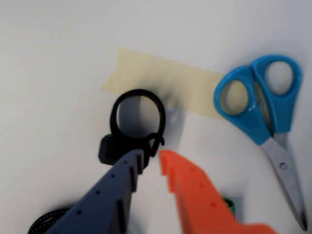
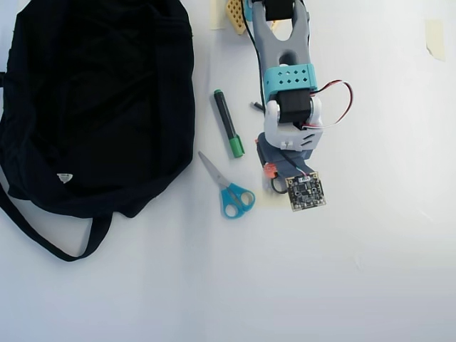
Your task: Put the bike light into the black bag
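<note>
Nearest the wrist camera, your claw shows its dark blue finger on the left and its orange finger on the right, tips apart with a narrow gap between them and closed on nothing. Note that the tips sit at the bike light, just where the block-shaped body joins the loop strap; this placement suggests a grip on the firm body, not on the soft loop. Whether the blue tip already touches the body cannot be told. The bike light lies flat on the white table, its loop overlapping the lower edge of a strip of beige tape. In the wrist view its long axis runs from the body at lower left to the loop at upper right, so the loop points away from the claw. Blue-handled scissors lie to the right, clear of the fingers. In the overhead view the black bag lies well apart to the left, beyond the scissors and a green-tipped marker.
</note>
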Tool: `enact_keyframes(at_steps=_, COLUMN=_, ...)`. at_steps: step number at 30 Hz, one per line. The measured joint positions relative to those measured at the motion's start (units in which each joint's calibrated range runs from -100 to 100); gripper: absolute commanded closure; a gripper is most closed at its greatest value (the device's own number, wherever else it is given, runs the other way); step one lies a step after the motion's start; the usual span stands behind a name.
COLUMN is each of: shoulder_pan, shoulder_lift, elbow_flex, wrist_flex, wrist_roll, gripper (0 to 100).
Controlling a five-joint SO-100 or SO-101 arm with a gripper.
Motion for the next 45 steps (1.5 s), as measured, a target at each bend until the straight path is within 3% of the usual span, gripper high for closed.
enact_keyframes(at_steps=10, shoulder_pan=0.1, shoulder_lift=0.0, elbow_flex=-0.2, wrist_flex=-1.5, wrist_roll=0.0, gripper=74)
enact_keyframes(at_steps=25, shoulder_pan=-2.4, shoulder_lift=4.0, elbow_flex=-0.2, wrist_flex=-7.1, wrist_roll=0.0, gripper=74)
enact_keyframes(at_steps=45, shoulder_pan=-3.0, shoulder_lift=7.6, elbow_flex=-0.2, wrist_flex=-7.1, wrist_roll=0.0, gripper=74)
